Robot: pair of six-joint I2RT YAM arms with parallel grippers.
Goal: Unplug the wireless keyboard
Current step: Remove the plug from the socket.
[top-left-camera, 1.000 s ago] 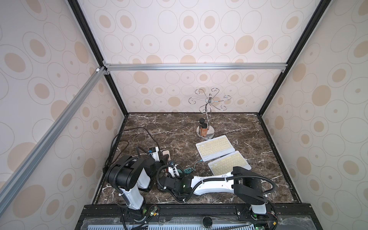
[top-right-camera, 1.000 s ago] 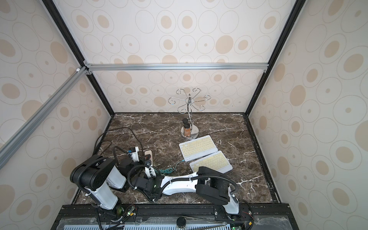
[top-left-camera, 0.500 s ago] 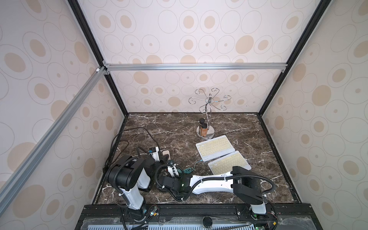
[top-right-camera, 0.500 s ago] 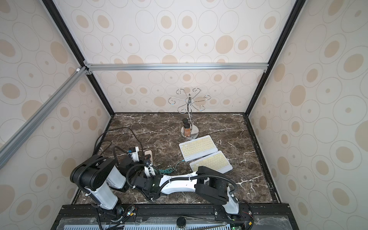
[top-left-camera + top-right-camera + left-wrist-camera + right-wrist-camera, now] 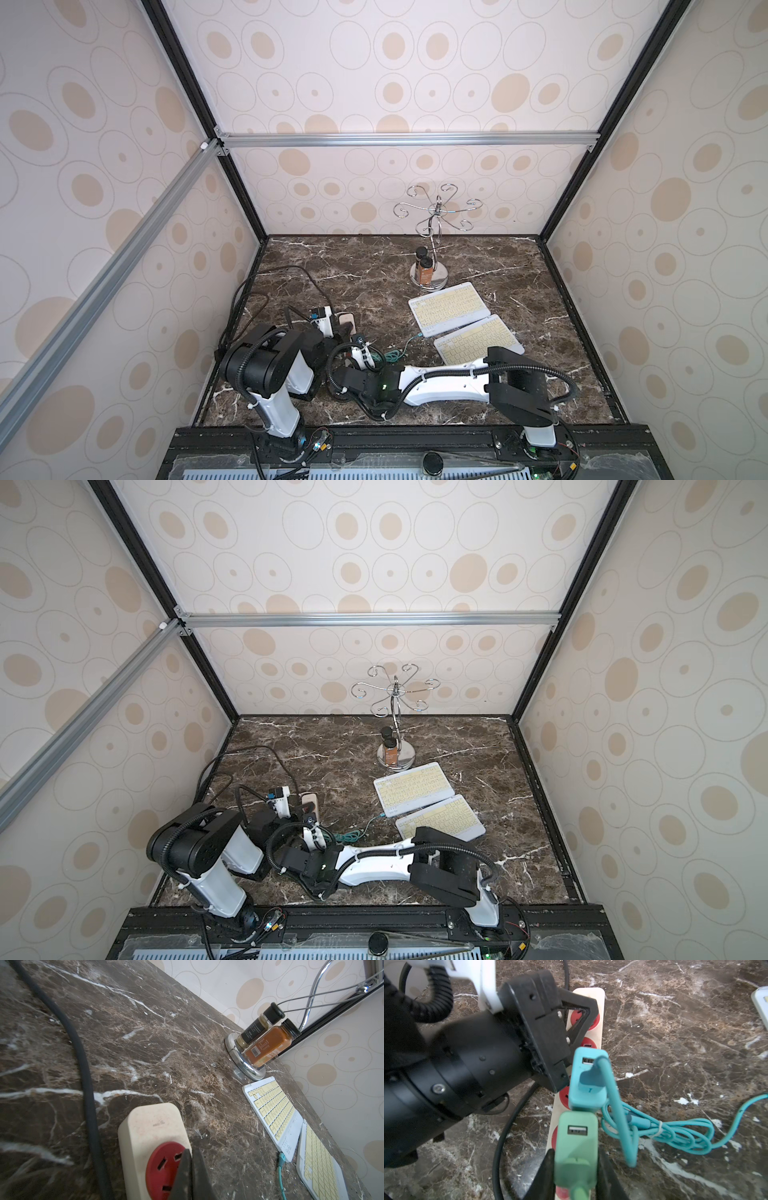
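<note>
Right pincer (image 5: pixel 576 1169) is clamping the green charger (image 5: pixel 576 1138) on the power strip (image 5: pixel 599 1016); left pincer (image 5: pixel 192 1159), closed, is pressing that strip. Wireless keyboard (image 5: pixel 451 309) is lying well apart from the strip, feeding from the teal charger (image 5: pixel 588 1078): a pull here is likely extracting the wrong plug.

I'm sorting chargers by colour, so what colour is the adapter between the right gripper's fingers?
The adapter is pale green, clearest in the right wrist view.
</note>
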